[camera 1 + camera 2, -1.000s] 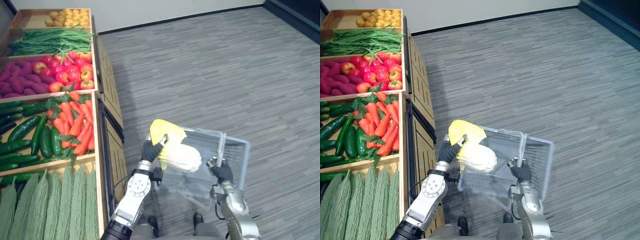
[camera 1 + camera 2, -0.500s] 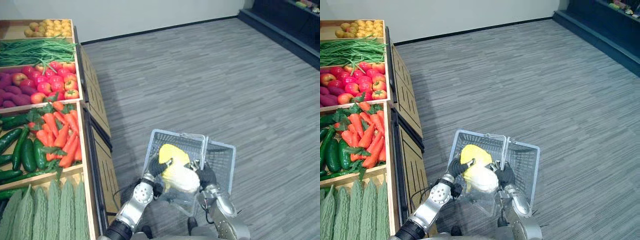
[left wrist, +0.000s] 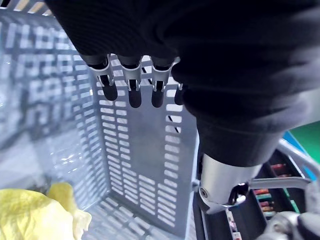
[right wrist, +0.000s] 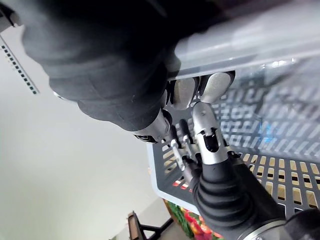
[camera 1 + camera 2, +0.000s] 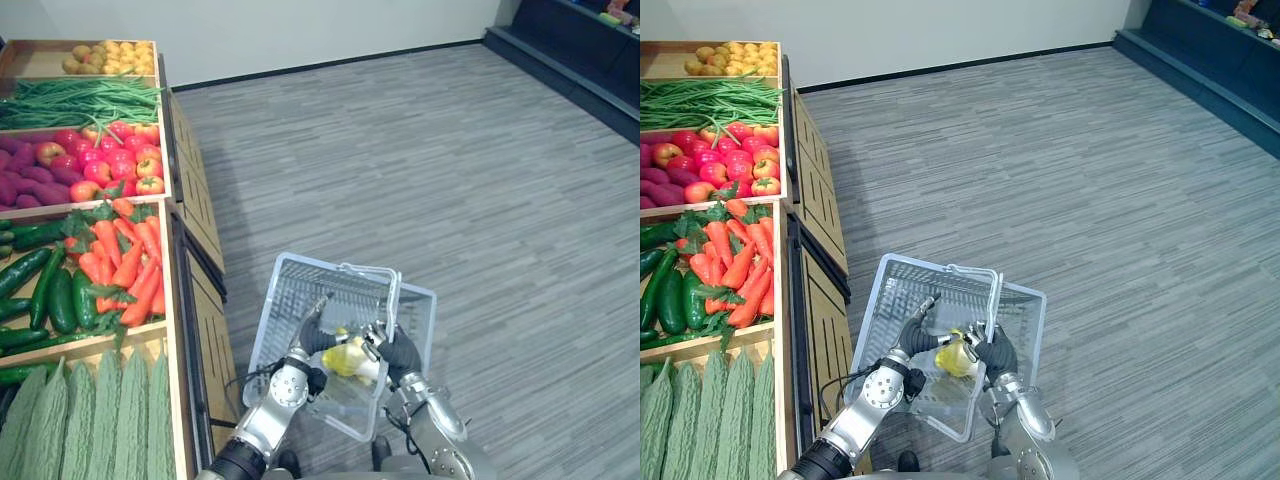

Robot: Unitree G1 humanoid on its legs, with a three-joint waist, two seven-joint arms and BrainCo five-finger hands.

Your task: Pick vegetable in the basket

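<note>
Left robot hand hangs open over your basket; yellow vegetable lies inside, right robot hand grips the handle: pick looks done.

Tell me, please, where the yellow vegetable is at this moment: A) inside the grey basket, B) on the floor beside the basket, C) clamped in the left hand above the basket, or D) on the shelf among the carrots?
A: the yellow vegetable lies within the slatted walls of the basket, and the left hand has straight fingers, apart from it.
</note>
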